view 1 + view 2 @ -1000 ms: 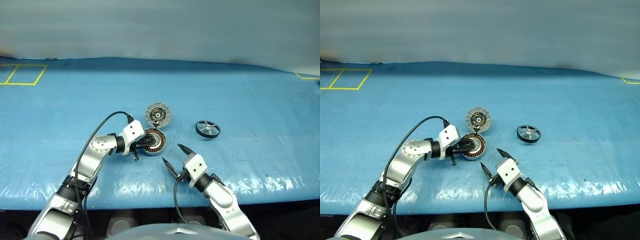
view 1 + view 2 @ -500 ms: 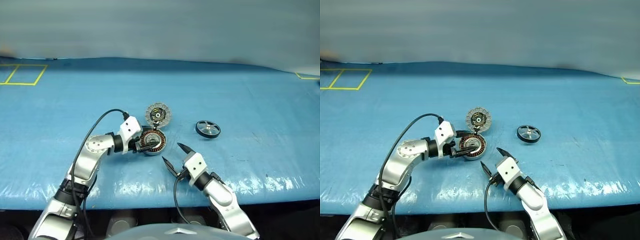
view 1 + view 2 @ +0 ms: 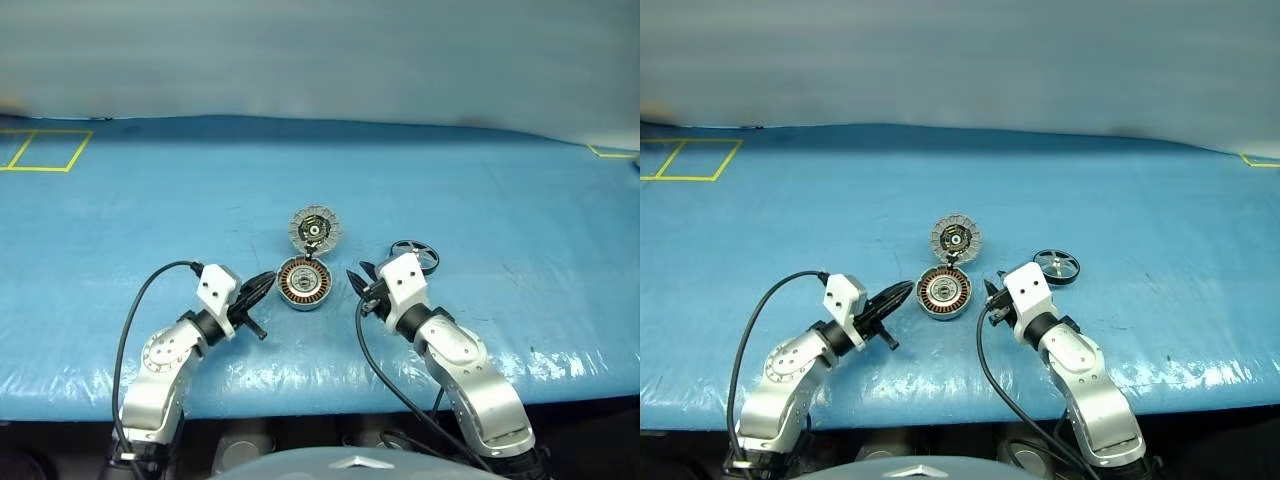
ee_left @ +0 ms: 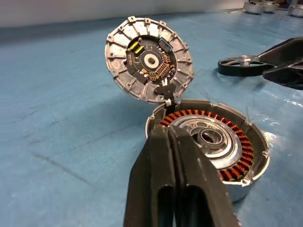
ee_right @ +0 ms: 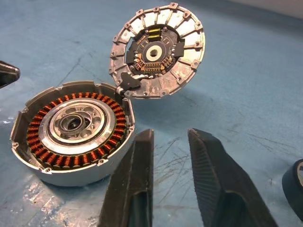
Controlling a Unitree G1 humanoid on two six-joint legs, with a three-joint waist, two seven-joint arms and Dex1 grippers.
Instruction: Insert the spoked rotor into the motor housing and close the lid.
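The rotor [image 3: 416, 257] lay flat on the blue table cover [image 3: 520, 210], to the right of the housing [image 3: 303, 284] and apart from it, partly hidden behind the right wrist in the head views; its black rim and silvery hub also showed in the left wrist view [image 4: 241, 65]. The housing sat open near the front middle of the cover, its copper windings ringing a silvery centre with a bearing. The lid [image 3: 316, 227] stood tilted up on the far edge of the housing, joined to it there, its inner face with pale segments and a dark circuit centre turned toward the robot. The left gripper [image 3: 262, 286] lay just left of the housing, its fingers pressed together on nothing and pointing at the housing's near rim without touching it. The right gripper [image 3: 362, 284] hung just right of the housing, between it and the rotor, its fingers [image 5: 212, 175] a narrow gap apart with nothing between them, and clear of both parts.
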